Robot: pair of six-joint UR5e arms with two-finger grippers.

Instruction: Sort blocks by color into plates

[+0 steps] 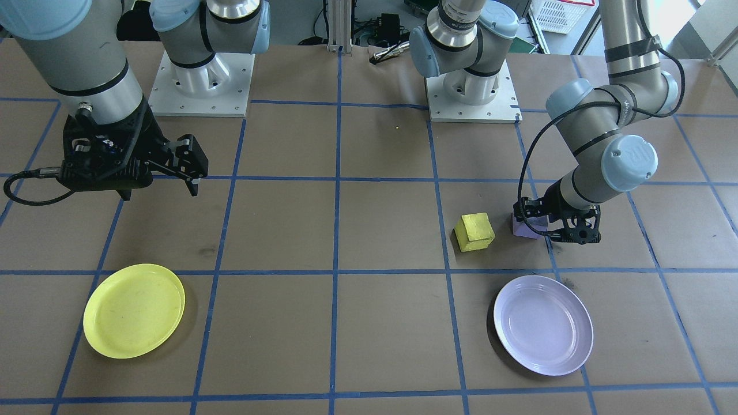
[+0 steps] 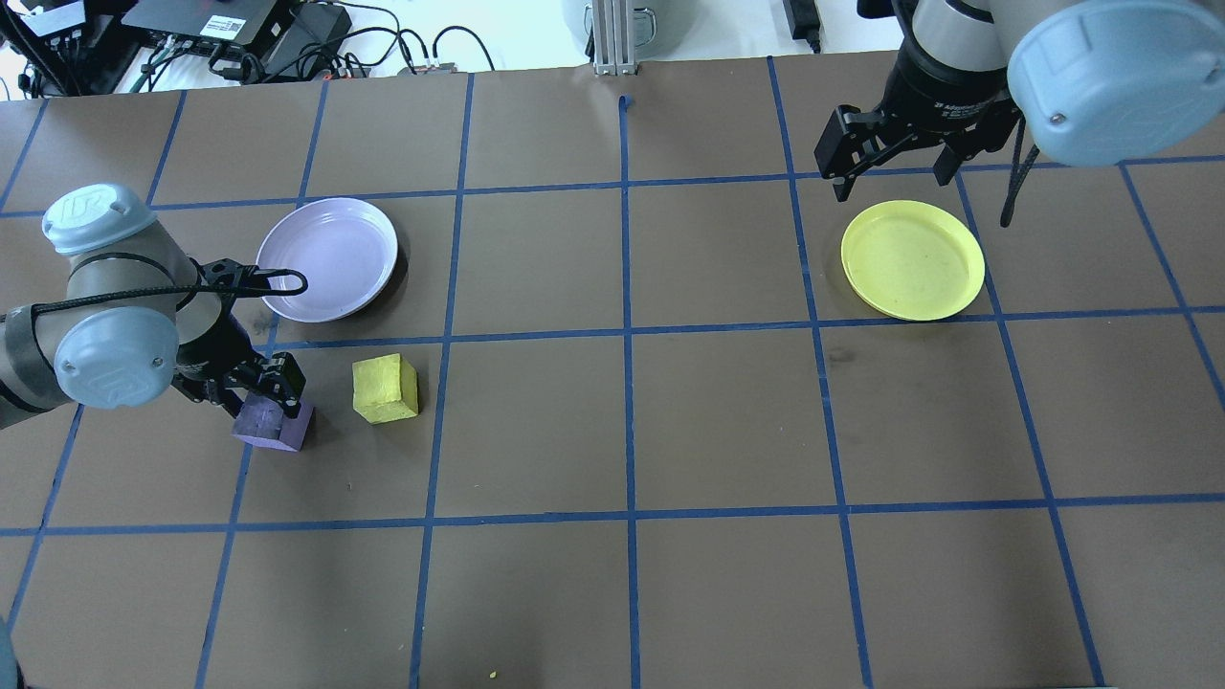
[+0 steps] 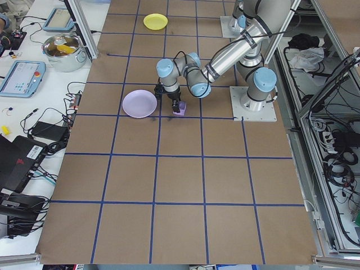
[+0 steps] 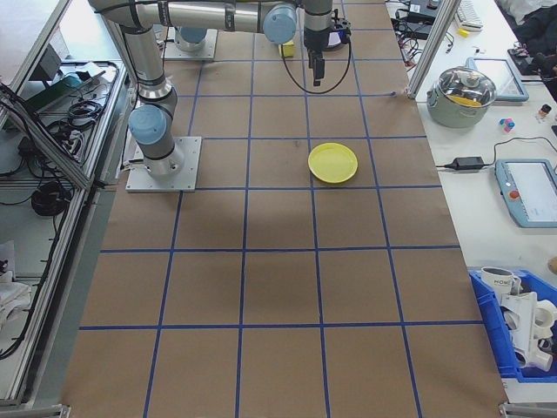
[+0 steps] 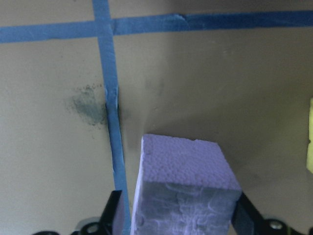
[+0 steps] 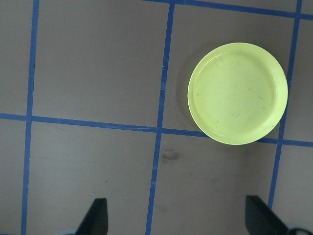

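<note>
Purple block (image 2: 273, 422) sits between the fingers of the left gripper (image 2: 271, 394), which is clamped on its sides low over the brown table (image 2: 727, 421); in the left wrist view the block (image 5: 183, 188) fills the gap between the two dark fingertips, with a blue tape line (image 5: 111, 122) running just beside it. Yellow block (image 2: 385, 388) rests on the table just beside this gripper, not touching the purple one. The lavender plate (image 2: 328, 258) lies near, beyond the gripper on the far side from the robot. The right gripper (image 2: 895, 161) hangs high with its fingers spread apart (nothing between them), and the yellow plate (image 2: 912, 259) lies below and near it, well apart from both blocks.
</note>
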